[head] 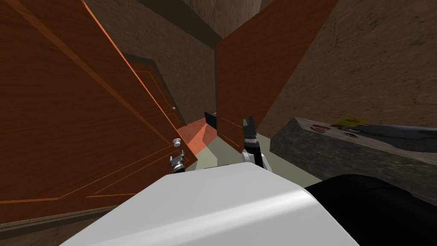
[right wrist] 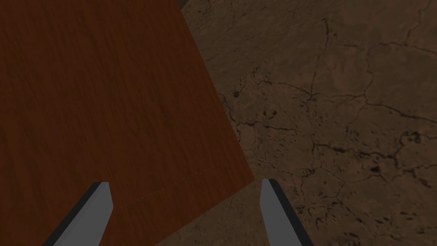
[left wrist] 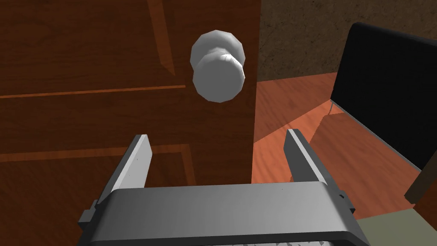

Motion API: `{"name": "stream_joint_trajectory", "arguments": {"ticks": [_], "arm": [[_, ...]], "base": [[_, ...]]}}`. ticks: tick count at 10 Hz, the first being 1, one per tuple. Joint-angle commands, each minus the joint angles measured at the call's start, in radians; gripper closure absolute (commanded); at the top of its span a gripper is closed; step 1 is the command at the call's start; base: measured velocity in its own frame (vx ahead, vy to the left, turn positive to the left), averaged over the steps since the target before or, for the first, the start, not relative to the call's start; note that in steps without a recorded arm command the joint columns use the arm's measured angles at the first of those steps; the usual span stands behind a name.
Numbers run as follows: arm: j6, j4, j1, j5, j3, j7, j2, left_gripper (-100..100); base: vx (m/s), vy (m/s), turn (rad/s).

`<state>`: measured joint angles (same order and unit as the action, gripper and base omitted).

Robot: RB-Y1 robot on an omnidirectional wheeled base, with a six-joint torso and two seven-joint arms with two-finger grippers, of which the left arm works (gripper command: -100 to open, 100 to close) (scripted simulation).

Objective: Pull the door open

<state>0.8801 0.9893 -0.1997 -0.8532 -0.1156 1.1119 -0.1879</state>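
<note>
Brown door (left wrist: 85, 51): its white knob (left wrist: 218, 68) sits upper centre, beyond the left pincer (left wrist: 217, 134), spread wide, empty. Reach step; next, advance around the knob and close.

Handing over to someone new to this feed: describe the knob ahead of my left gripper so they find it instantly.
Start at the big reddish-brown door on the robot's left. Near its free edge sits a round, pale grey knob, just beyond the open left gripper. Unlike the small knob on the farther door behind, it is the nearer, larger-looking one.
</note>
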Motion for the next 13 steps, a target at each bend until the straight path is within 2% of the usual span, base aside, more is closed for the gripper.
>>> {"name": "stream_joint_trajectory", "arguments": {"ticks": [1, 2, 12, 13], "arm": [[0.003, -0.009, -0.006, -0.003, 0.002, 0.032, -0.023, -100], [0.008, -0.023, -0.011, -0.005, 0.003, 0.062, -0.046, -100], [0.036, -0.099, -0.041, -0.015, 0.009, 0.227, -0.173, -100], [0.032, -0.088, -0.043, -0.015, 0.009, 0.214, -0.166, -100]], "base": [[0.160, -0.006, -0.029], [0.177, 0.004, -0.040], [0.112, -0.003, -0.024], [0.060, -0.002, -0.002]]}}
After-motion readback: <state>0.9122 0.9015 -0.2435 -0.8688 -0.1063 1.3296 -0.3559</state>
